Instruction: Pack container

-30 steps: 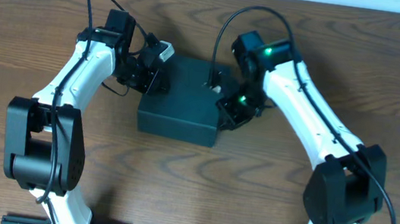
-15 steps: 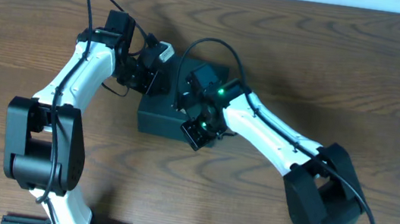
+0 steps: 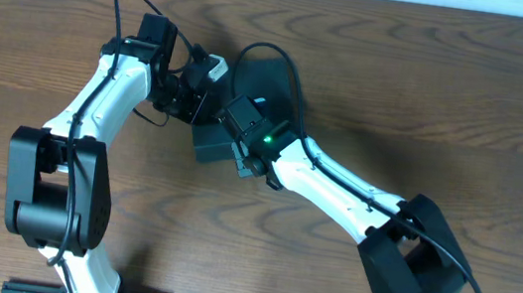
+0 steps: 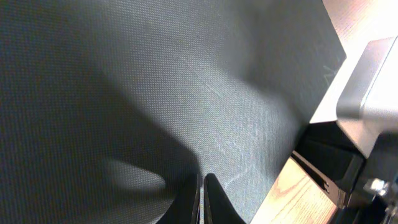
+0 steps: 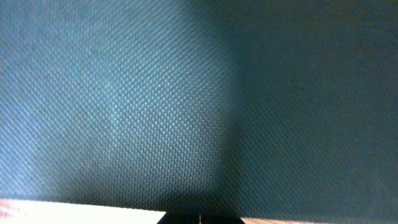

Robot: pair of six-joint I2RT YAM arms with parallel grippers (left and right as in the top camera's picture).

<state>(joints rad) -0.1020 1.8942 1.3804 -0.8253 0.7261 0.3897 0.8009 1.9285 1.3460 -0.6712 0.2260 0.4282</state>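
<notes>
Container (image 3: pixel 210 143) lies mid-surface (image 3: pixel 469 82), now mostly hidden under my right arm, which has swung from its right side across the top within the last second. I judge this as pushing and turning the container. Left fingers (image 4: pixel 189 199) look pinched together at its left edge; the right fingers (image 3: pixel 247 165) are clenched.

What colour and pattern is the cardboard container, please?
The cardboard container is matte dark grey-green with a fine dotted weave, clearest in the right wrist view.
</notes>
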